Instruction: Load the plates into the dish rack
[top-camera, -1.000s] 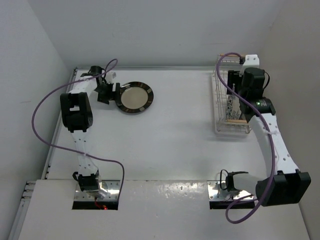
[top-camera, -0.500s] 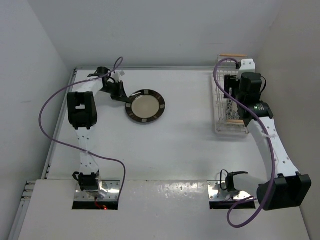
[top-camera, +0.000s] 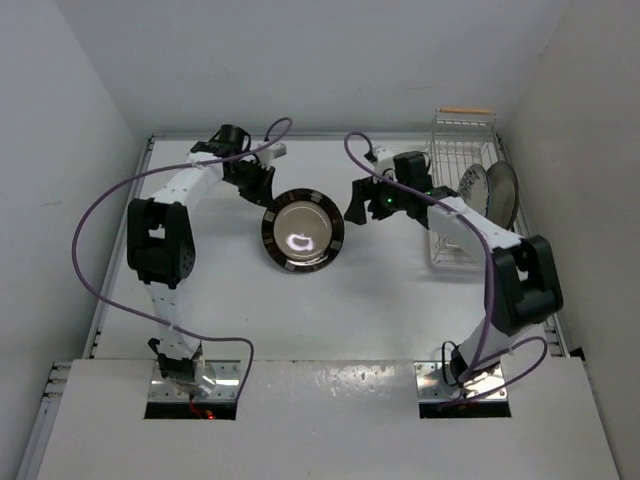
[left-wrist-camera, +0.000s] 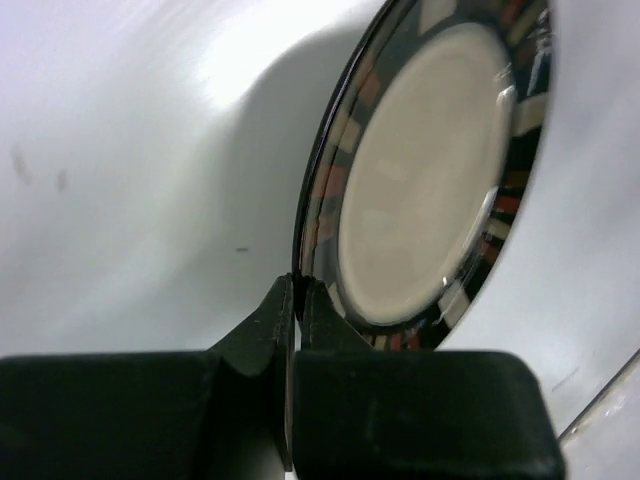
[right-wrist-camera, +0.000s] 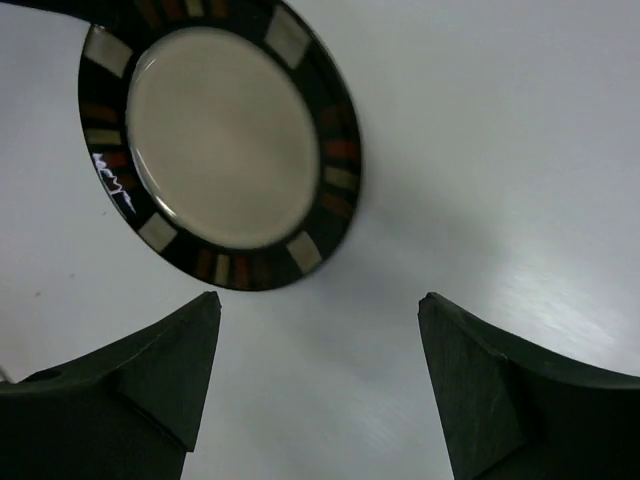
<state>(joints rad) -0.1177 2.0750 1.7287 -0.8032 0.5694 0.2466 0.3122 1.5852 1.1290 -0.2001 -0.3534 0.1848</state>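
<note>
- The left pincer (left-wrist-camera: 297, 285), open a second ago, is now clamped shut on the rim of the dark-rimmed plate (top-camera: 303, 231).
- The plate, just beyond its fingers, has moved toward mid-table.
- The right pincer (top-camera: 355, 208) has left the dish rack (top-camera: 462, 128) and gapes wide and empty, facing the plate's other edge.
- Two plates (top-camera: 476, 185) stand in the rack behind it.
</note>
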